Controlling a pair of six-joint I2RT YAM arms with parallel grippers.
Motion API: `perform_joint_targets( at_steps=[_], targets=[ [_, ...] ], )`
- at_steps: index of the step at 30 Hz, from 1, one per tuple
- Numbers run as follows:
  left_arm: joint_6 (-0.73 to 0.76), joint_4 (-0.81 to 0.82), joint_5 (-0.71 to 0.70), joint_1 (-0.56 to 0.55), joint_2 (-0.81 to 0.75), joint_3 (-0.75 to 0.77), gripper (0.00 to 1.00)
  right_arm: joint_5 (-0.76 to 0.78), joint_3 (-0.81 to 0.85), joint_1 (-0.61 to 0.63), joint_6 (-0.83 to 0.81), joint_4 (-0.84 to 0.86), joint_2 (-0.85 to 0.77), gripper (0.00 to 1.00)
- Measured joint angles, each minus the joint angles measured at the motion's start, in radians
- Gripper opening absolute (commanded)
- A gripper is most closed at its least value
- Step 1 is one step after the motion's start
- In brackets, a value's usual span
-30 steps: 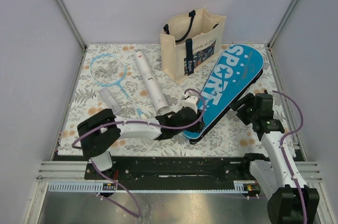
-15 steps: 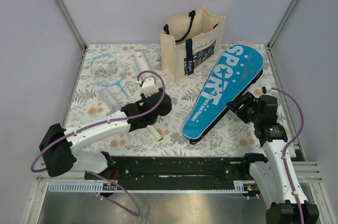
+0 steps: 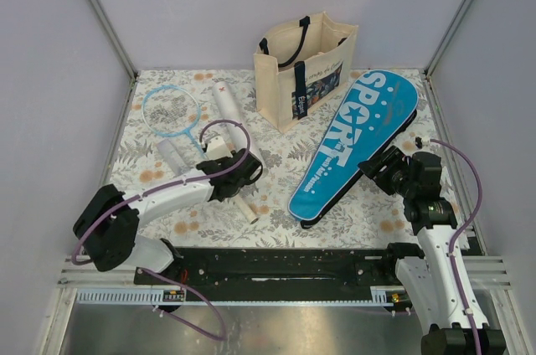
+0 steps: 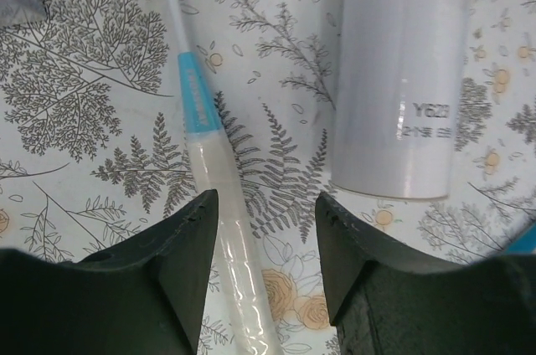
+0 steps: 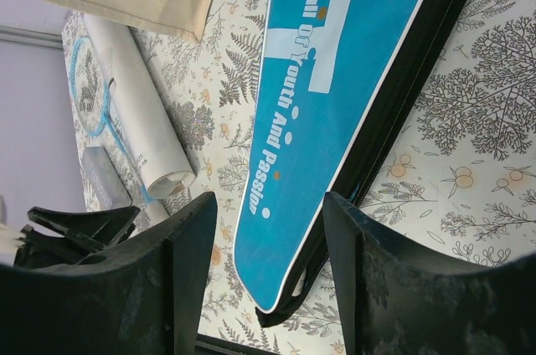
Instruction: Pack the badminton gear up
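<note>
A light-blue racket [image 3: 170, 110] lies at the back left, and its white handle [image 3: 244, 206] runs toward the front. I cannot make out a second racket. The long white tube [image 3: 230, 116] lies beside it. The blue "SPORT" case [image 3: 356, 133] lies diagonally at the right. My left gripper [image 3: 238, 177] is open, low over the handle [image 4: 230, 229] and empty; the handle lies just inside its left finger and the tube's end [image 4: 402, 79] is ahead on the right. My right gripper [image 3: 378, 167] is open and empty, just right of the case [image 5: 335, 104].
A cream tote bag [image 3: 306, 62] with navy straps stands at the back, between the tube and the case. A small grey-white block [image 3: 172, 154] lies left of the racket shaft. Grey walls close in the floral mat [image 3: 151, 183] on three sides.
My left gripper has swung left from the case's narrow end to above the racket handle and tube end. The right gripper has shifted slightly beside the case.
</note>
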Motion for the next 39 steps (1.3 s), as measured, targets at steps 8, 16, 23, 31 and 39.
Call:
perform_joint_targets(
  at_steps=[8,16,23,31,39],
  targets=[
    [-0.043,0.028,0.076,0.053,0.096,-0.050,0.51,-0.002,0.000,0.000,0.000,0.000,-0.006,0.62],
    [-0.075,0.082,0.125,0.080,0.147,-0.078,0.40,-0.003,0.003,0.030,0.000,0.000,-0.005,0.62],
    [-0.100,0.133,0.126,0.088,0.132,-0.107,0.17,-0.014,0.027,0.046,0.003,0.001,0.005,0.60],
    [-0.101,0.156,0.157,0.097,0.068,-0.156,0.00,-0.026,0.081,0.171,0.029,0.019,0.039,0.58],
    [-0.050,0.118,0.187,0.098,-0.117,-0.206,0.00,0.010,0.129,0.410,0.086,0.112,0.138,0.59]
  ],
)
